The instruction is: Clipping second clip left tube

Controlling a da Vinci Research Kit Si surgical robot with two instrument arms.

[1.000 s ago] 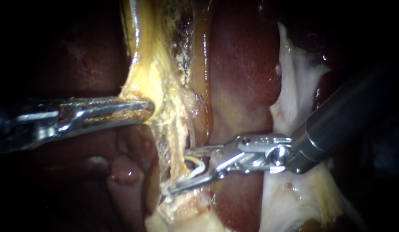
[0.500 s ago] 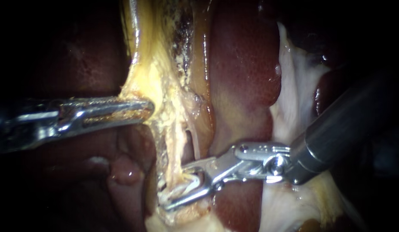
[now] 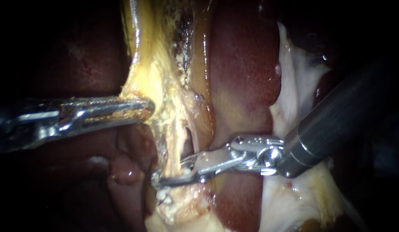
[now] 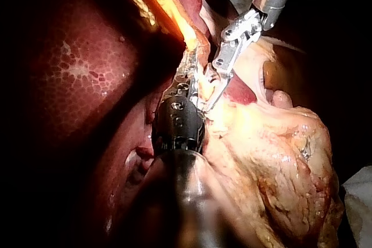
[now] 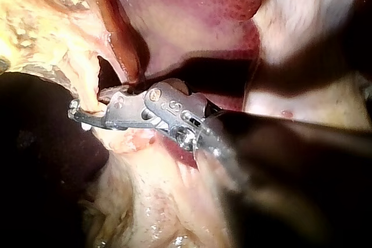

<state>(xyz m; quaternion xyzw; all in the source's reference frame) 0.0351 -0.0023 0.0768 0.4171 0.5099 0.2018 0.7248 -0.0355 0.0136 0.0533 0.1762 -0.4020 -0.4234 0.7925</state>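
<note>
Clamping across the left tube [image 3: 175, 148], just below centre toward seven o'clock, the right instrument [image 3: 164, 179] enters from three o'clock. Its jaws are pressed nearly together on the tube, apparently to crush a clip onto it. From nine o'clock the left instrument [image 3: 141, 108] pinches yellow tissue [image 3: 158, 83], likely keeping the tube taut and exposed beside the liver [image 3: 244, 73].
</note>
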